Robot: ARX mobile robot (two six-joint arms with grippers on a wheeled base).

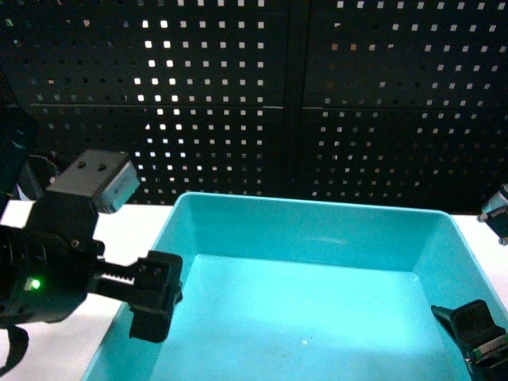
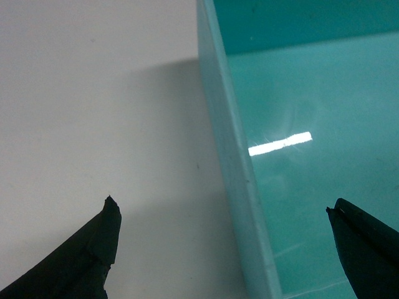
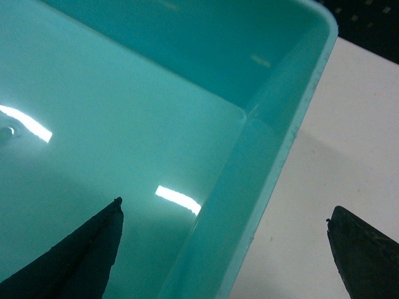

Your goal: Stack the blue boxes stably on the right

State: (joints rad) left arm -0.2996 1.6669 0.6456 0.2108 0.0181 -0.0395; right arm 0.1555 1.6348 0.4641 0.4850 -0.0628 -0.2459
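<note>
A light turquoise blue box (image 1: 317,230), smooth-walled and empty, fills the middle of the head view on a white table. My left gripper (image 1: 151,300) is open and straddles the box's left wall (image 2: 234,156): one finger (image 2: 103,240) stands over the table, the other (image 2: 368,243) over the box's inside. My right gripper (image 1: 484,333) is open too and straddles the right wall (image 3: 249,212), with one finger (image 3: 93,249) inside the box and one (image 3: 365,249) outside over the table. Neither gripper's pads touch the walls.
The white table (image 1: 131,230) shows on both sides of the box. A black perforated panel (image 1: 317,95) closes off the back. A small grey and black part (image 1: 498,210) pokes in at the right edge.
</note>
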